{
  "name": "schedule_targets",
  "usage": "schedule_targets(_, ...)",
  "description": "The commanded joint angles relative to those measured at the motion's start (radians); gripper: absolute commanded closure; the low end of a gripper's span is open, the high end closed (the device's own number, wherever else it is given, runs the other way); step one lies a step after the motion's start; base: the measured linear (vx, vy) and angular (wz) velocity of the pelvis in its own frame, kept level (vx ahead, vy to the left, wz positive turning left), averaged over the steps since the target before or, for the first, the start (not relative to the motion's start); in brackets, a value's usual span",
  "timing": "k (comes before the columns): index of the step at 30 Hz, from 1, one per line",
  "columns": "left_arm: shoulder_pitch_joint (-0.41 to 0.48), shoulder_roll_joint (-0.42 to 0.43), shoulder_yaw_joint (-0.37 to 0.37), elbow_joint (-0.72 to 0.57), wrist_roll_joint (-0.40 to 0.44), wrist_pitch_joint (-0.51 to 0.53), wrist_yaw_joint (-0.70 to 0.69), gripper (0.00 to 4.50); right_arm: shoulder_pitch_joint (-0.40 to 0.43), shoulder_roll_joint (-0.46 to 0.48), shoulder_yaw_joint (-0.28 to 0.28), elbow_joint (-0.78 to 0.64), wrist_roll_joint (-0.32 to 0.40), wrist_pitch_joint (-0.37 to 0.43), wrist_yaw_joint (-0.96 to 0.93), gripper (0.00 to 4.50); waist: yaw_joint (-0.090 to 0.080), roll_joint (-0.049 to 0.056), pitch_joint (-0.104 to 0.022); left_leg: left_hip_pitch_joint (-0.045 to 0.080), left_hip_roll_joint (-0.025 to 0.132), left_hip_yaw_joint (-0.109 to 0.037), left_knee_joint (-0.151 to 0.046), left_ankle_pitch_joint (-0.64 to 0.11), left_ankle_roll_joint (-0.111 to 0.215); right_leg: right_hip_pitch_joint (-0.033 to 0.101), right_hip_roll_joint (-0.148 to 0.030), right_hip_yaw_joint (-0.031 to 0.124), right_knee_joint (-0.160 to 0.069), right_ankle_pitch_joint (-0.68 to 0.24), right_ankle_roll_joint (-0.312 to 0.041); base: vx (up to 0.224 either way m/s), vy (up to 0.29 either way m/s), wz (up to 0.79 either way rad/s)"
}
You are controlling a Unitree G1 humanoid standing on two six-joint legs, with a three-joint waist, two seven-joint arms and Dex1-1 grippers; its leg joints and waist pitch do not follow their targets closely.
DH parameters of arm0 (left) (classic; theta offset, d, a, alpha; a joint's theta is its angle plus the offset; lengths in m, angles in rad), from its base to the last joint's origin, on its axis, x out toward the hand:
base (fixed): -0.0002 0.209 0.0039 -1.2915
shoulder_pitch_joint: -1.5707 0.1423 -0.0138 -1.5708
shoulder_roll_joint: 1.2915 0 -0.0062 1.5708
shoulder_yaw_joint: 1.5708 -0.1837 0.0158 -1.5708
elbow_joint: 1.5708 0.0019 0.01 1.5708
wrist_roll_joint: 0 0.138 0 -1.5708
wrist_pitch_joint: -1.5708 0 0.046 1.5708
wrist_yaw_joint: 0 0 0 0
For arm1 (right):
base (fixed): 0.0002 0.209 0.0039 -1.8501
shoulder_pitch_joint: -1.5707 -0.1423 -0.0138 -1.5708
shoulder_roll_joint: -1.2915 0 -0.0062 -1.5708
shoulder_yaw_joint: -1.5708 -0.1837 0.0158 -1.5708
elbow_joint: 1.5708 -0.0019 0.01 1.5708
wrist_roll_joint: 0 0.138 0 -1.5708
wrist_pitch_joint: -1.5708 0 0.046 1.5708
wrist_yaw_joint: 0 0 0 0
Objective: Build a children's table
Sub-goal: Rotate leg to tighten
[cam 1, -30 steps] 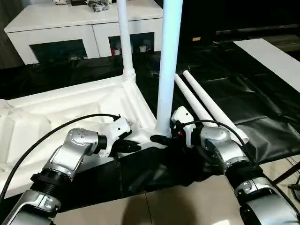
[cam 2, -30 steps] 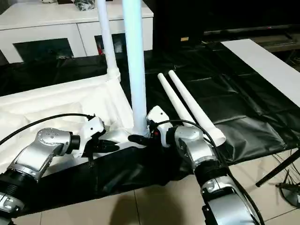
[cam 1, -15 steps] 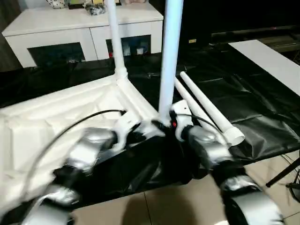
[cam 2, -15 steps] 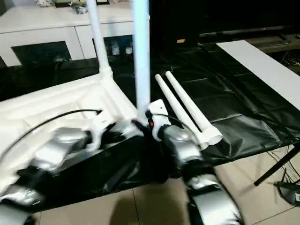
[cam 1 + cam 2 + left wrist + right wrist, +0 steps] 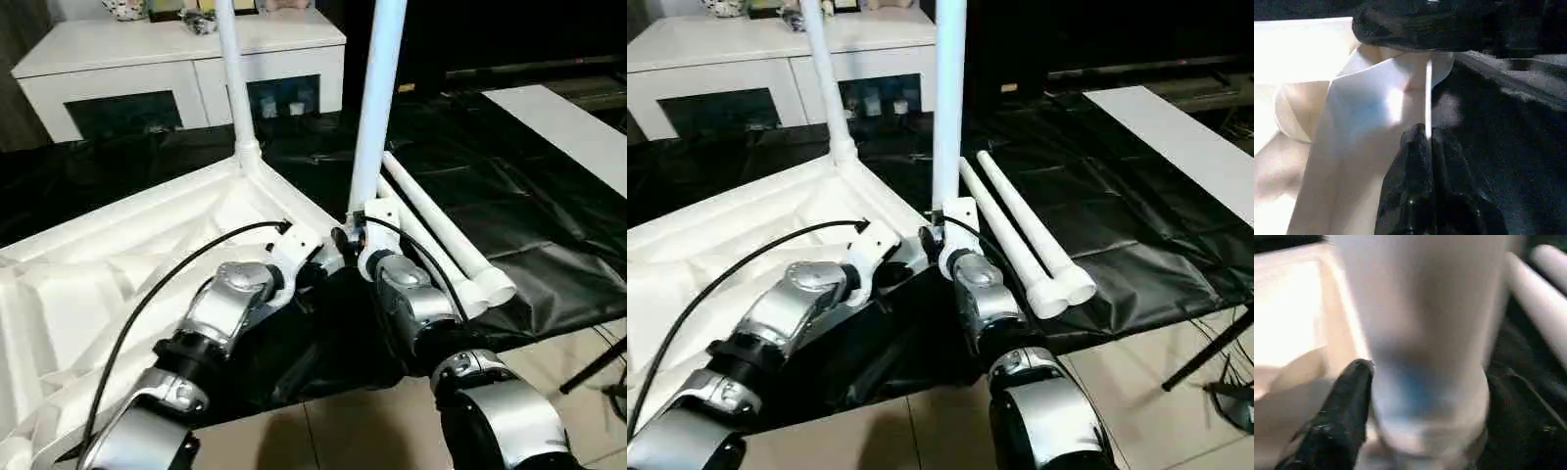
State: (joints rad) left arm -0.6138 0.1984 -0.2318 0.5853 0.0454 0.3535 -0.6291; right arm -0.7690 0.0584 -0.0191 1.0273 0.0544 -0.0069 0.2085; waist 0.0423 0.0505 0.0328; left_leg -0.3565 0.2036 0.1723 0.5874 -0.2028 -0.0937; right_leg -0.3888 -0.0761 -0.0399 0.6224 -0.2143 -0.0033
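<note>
From the left eye, the tabletop [image 5: 127,245] is lying upside down on the black sheet [image 5: 549,196], ribbed side up. One leg [image 5: 231,78] is standing in the far corner socket and a second leg [image 5: 377,108] is rising from the near corner, right where both arms are meeting. The right gripper [image 5: 351,238] is working at the foot of that near leg, and the left gripper [image 5: 315,271] is pressing in beside the corner.

From the right eye, two spare legs [image 5: 1019,235] are lying side by side on the sheet, just beside the right arm. A white cabinet [image 5: 745,69] is standing well behind.

In the left wrist view, the left fingers [image 5: 1420,161] are pinched together, holding the thin white rim, their tips resting against the white corner of the tabletop.

In the right wrist view, the right fingers [image 5: 1347,401] are standing wide on either side of the near leg's base; whether they are actually pressing on it I cannot tell.

By my reading, the second leg is being seated, about halfway through. Next, that leg wants a firm push or twist home, then a reach for a spare. The cable looping over the left arm and the crowded corner are leaving little room.
</note>
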Motion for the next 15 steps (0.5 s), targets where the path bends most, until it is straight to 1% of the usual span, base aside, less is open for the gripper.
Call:
schedule_targets(1, 0.047, 0.039, 0.006, -0.019, -0.018, -0.042, -0.082, 4.50, 0.013, -0.015, 0.055, -0.068, 0.018, -0.009, 0.158, 0.86, 0.001, -0.008, -0.050, -0.013, 0.013, -0.007, -0.073, -0.153, 0.044, 0.050, -0.057, 0.029, -0.077, -0.107, -0.200, 0.000, 0.000, 0.00)
schedule_targets(2, 0.049, 0.041, 0.006, -0.022, -0.020, -0.044, -0.089, 4.50, 0.014, -0.019, 0.056, -0.070, 0.017, -0.009, 0.163, 0.73, 0.000, -0.009, -0.052, -0.012, 0.014, -0.006, -0.070, -0.140, 0.050, 0.050, -0.058, 0.028, -0.075, -0.084, -0.206, 0.000, 0.000, 0.00)
schedule_targets(3, 0.063, 0.066, -0.003, -0.048, -0.034, -0.044, -0.150, 4.50, 0.026, -0.055, 0.076, -0.096, 0.002, -0.004, 0.212, 0.65, 0.000, -0.007, -0.056, -0.008, 0.015, -0.004, -0.064, -0.104, 0.063, 0.048, -0.054, 0.029, -0.068, -0.019, -0.225, 0.000, 0.000, 0.00)
schedule_targets(4, 0.070, 0.078, -0.007, -0.062, -0.040, -0.037, -0.175, 4.50, 0.032, -0.073, 0.084, -0.106, -0.006, -0.003, 0.233, 0.61, 0.000, -0.009, -0.061, -0.010, 0.014, -0.003, -0.058, -0.058, 0.079, 0.050, -0.052, 0.028, -0.059, 0.060, -0.246, 0.000, 0.000, 0.00)
schedule_targets(5, 0.078, 0.094, -0.011, -0.080, -0.048, -0.018, -0.205, 4.50, 0.044, -0.099, 0.099, -0.129, -0.010, -0.003, 0.284, 0.61, 0.001, -0.007, -0.063, -0.010, 0.013, -0.001, -0.054, -0.033, 0.089, 0.048, -0.051, 0.029, -0.054, 0.104, -0.257, 0.000, 0.000, 0.00)
schedule_targets(6, 0.084, 0.105, -0.013, -0.092, -0.055, -0.004, -0.225, 4.50, 0.052, -0.117, 0.109, -0.145, -0.012, -0.003, 0.321, 0.61, 0.003, -0.007, -0.066, -0.009, 0.013, -0.001, -0.051, -0.013, 0.098, 0.049, -0.049, 0.027, -0.051, 0.139, -0.265, 0.000, 0.000, 0.00)
schedule_targets(7, 0.096, 0.127, -0.015, -0.113, -0.072, -0.004, -0.271, 4.50, 0.076, -0.157, 0.130, -0.189, -0.006, -0.002, 0.417, 0.61, 0.006, -0.004, -0.066, -0.010, 0.012, 0.001, -0.045, 0.018, 0.133, 0.045, -0.046, 0.026, -0.044, 0.226, -0.286, 0.000, 0.000, 0.00)
schedule_targets(8, 0.098, 0.129, -0.015, -0.116, -0.075, -0.004, -0.279, 4.50, 0.079, -0.162, 0.133, -0.195, -0.005, -0.002, 0.430, 0.61, 0.011, -0.006, -0.064, -0.009, 0.015, 0.003, -0.043, 0.008, 0.147, 0.044, -0.047, 0.025, -0.043, 0.233, -0.293, 0.000, 0.000, 0.00)
schedule_targets(9, 0.102, 0.136, -0.015, -0.123, -0.083, -0.005, -0.297, 4.50, 0.086, -0.174, 0.139, -0.208, -0.003, -0.002, 0.459, 0.61, 0.010, -0.007, -0.063, -0.011, 0.015, 0.003, -0.045, 0.004, 0.147, 0.045, -0.047, 0.025, -0.043, 0.223, -0.296, 0.000, 0.000, 0.00)
schedule_targets(10, 0.116, 0.160, -0.024, -0.148, -0.104, -0.021, -0.358, 4.50, 0.108, -0.210, 0.159, -0.248, -0.001, -0.010, 0.544, 0.61, 0.016, -0.003, -0.063, -0.009, 0.017, 0.002, -0.045, -0.017, 0.146, 0.045, -0.048, 0.022, -0.045, 0.194, -0.299, 0.000, 0.000, 0.00)
schedule_targets(13, 0.141, 0.204, -0.037, -0.199, -0.135, -0.023, -0.457, 4.50, 0.149, -0.282, 0.206, -0.319, -0.002, -0.023, 0.695, 0.61, 0.022, -0.005, -0.059, -0.005, 0.022, 0.004, -0.048, -0.056, 0.131, 0.043, -0.046, 0.022, -0.048, 0.140, -0.298, 0.000, 0.000, 0.00)
schedule_targets(15, 0.152, 0.222, -0.039, -0.227, -0.151, 0.001, -0.497, 4.50, 0.162, -0.313, 0.225, -0.341, 0.000, -0.020, 0.750, 0.61, 0.023, -0.005, -0.057, -0.006, 0.023, 0.005, -0.051, -0.082, 0.120, 0.041, -0.048, 0.023, -0.051, 0.100, -0.294, 0.000, 0.000, 0.00)
